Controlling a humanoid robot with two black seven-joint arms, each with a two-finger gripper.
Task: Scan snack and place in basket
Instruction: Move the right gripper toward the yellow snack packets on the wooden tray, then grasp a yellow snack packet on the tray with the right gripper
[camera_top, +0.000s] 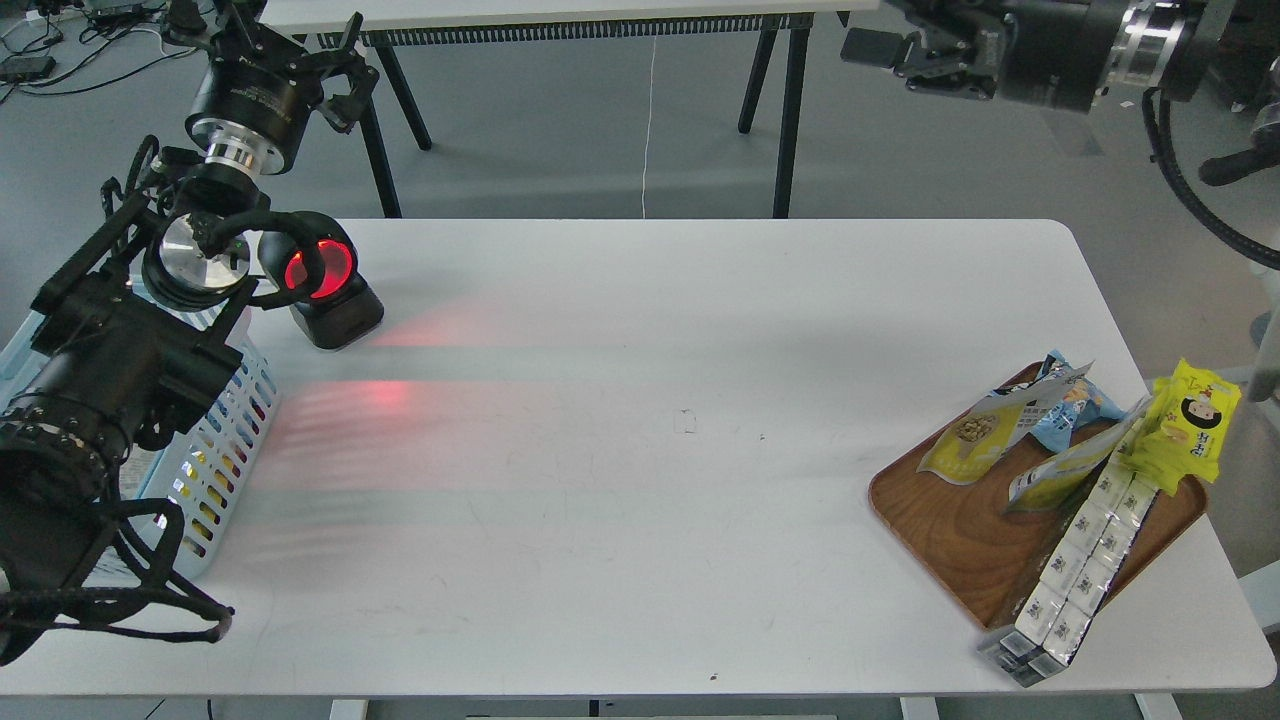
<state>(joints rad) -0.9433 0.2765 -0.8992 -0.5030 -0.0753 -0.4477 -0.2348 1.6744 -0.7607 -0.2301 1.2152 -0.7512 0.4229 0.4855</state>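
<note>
The snack (972, 438), a flat yellow-and-white pouch with tan beans pictured, lies at the back left of a wooden tray (950, 535) on the table's right side. The light blue basket (228, 440) stands at the table's left edge, mostly hidden behind my left arm. My left gripper (290, 45) is raised beyond the table's far left corner; it looks open and empty. My right gripper (900, 60) is high at the top right, pointing left, well away from the tray; its fingers are apart and hold nothing.
A black scanner (322, 285) with a glowing red window stands at the back left and casts red light on the table. The tray also holds a blue crinkly bag (1078, 405), a bright yellow cartoon-face packet (1192, 425), another yellowish pouch (1060, 472) and a strip of white packs (1075, 570) overhanging its front edge.
</note>
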